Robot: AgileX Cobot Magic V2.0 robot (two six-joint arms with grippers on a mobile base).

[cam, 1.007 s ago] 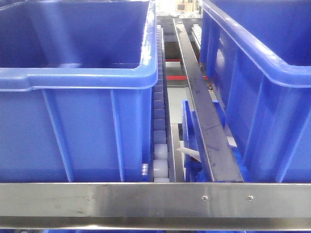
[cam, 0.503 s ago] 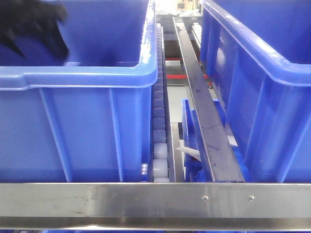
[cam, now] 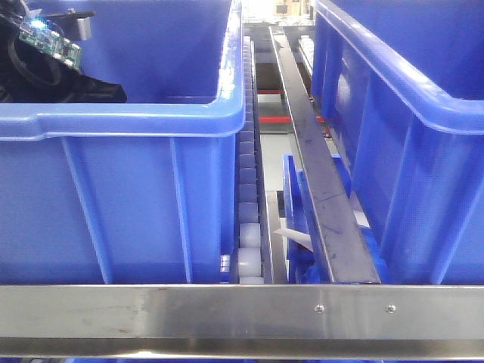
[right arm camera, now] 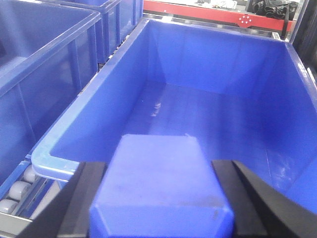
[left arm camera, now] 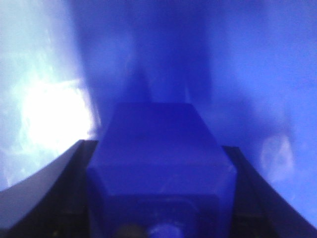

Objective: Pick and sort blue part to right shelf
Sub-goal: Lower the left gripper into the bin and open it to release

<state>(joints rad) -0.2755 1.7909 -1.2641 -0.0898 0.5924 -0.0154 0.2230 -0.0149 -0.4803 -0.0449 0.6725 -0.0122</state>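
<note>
**A:** Blue part point(left arm camera: 158, 144), where is it?
**B:** Clamped between the left gripper's point(left arm camera: 156, 148) jaws, its round nub toward the camera. I see blurred blue walls all round. From the front, my left arm point(cam: 45, 45) sits inside a blue bin point(cam: 136, 121) on the left.
**A:** And the right gripper point(right arm camera: 157, 166)?
**B:** Its jaws are pressed on a second blue block point(right arm camera: 158, 193), above the other bin point(right arm camera: 223, 64).

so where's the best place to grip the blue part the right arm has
By the square body's two flat side faces, fingers closing from left and right, as the right gripper holds the blue part now. The sloped shoulders would likely let it slip.
</note>
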